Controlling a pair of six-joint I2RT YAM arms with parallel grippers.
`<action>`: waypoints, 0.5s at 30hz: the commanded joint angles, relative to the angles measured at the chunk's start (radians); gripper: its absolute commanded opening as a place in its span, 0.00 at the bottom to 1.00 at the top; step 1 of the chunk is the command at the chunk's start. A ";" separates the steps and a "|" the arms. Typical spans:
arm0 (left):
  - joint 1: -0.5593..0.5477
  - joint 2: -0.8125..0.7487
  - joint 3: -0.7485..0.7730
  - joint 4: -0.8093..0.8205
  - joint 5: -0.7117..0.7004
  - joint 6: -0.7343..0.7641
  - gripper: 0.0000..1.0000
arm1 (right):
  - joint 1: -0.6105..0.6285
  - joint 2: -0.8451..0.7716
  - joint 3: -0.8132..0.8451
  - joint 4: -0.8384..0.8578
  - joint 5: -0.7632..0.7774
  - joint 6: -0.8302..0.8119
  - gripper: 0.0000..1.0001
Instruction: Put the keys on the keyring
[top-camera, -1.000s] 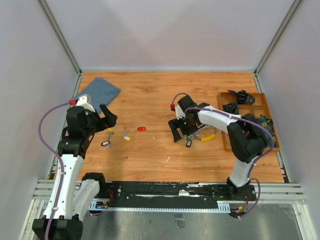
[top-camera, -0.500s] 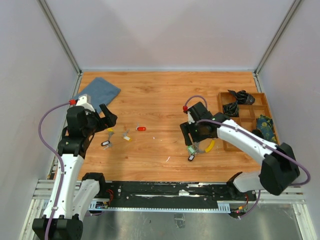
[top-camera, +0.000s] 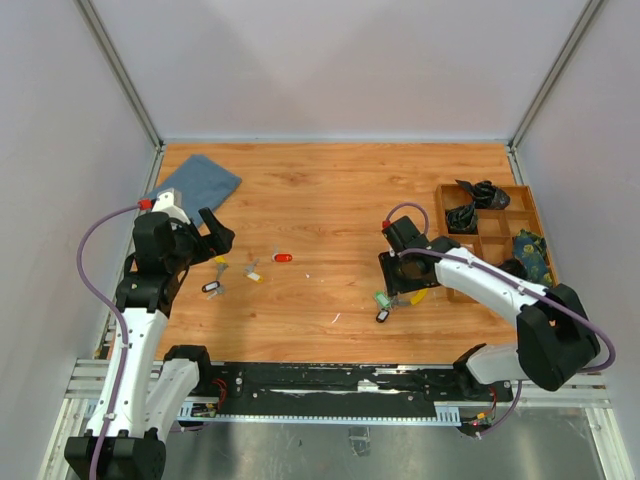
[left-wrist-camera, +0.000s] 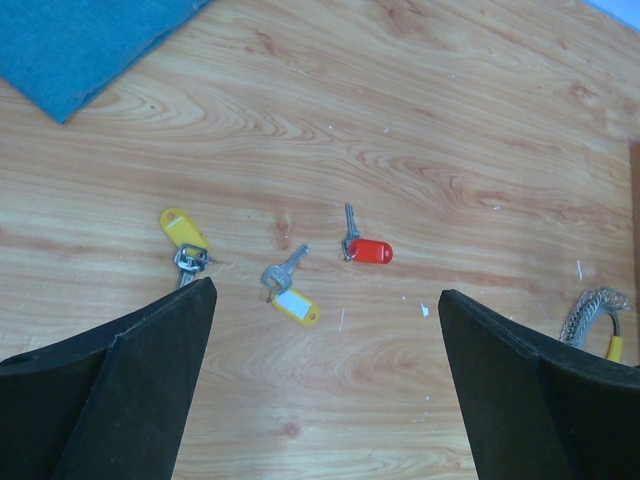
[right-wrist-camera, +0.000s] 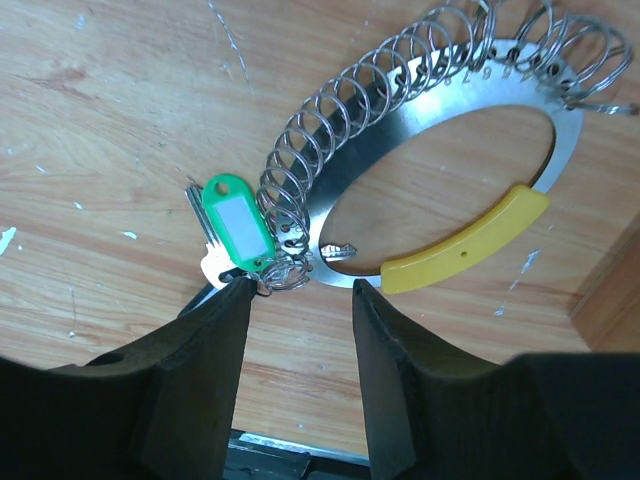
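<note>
- Right gripper (right-wrist-camera: 302, 298): two black fingers stand partly apart, straddling the lower end of the keyring (right-wrist-camera: 345, 185); no pinch shows.
- Keyring: one flat oval metal band lying on the wooden table (right-wrist-camera: 110, 130), fringed with small wire rings, with one yellow plastic grip (right-wrist-camera: 465, 240) and one green tag (right-wrist-camera: 237, 222).
- Left gripper (left-wrist-camera: 320, 400): jaws wide, empty, above four loose keys (left-wrist-camera: 370, 251), two yellow-tagged, one red-tagged and one black-tagged.
- One blue cloth (left-wrist-camera: 90, 40).

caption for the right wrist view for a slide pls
Right gripper, jaws apart, at the edge of the keyring, beside the green-tagged key.
</note>
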 joint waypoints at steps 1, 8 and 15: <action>-0.006 -0.003 -0.010 0.021 0.011 0.003 1.00 | -0.007 0.013 -0.041 0.063 0.012 0.082 0.46; -0.006 -0.005 -0.011 0.019 0.011 0.002 1.00 | -0.007 0.060 -0.061 0.109 0.009 0.076 0.44; -0.006 0.001 -0.011 0.021 0.019 0.004 1.00 | -0.007 0.104 -0.049 0.113 0.003 0.060 0.36</action>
